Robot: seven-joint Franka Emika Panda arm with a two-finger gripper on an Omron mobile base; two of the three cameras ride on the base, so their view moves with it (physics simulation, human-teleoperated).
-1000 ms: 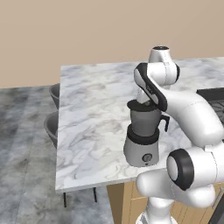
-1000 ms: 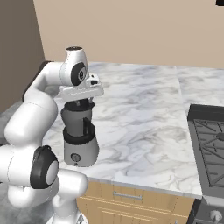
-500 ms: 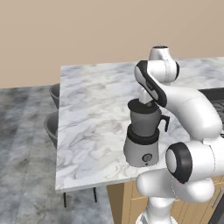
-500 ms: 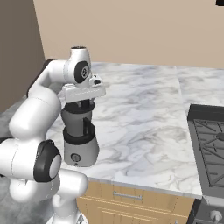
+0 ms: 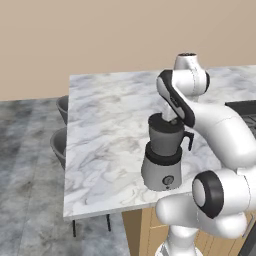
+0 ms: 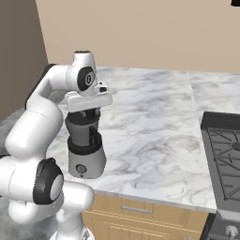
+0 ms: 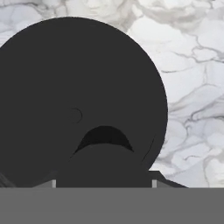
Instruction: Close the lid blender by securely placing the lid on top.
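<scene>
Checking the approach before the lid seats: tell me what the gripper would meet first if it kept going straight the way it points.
The gripper points straight down, shut on the lid. Pushed further, the lid would most likely meet the blender jar's rim directly beneath; how much gap remains is hard to judge.

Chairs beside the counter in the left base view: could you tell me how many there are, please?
2: one chair at the counter's far left edge, another chair nearer the camera. More may be hidden beneath the counter.
</scene>
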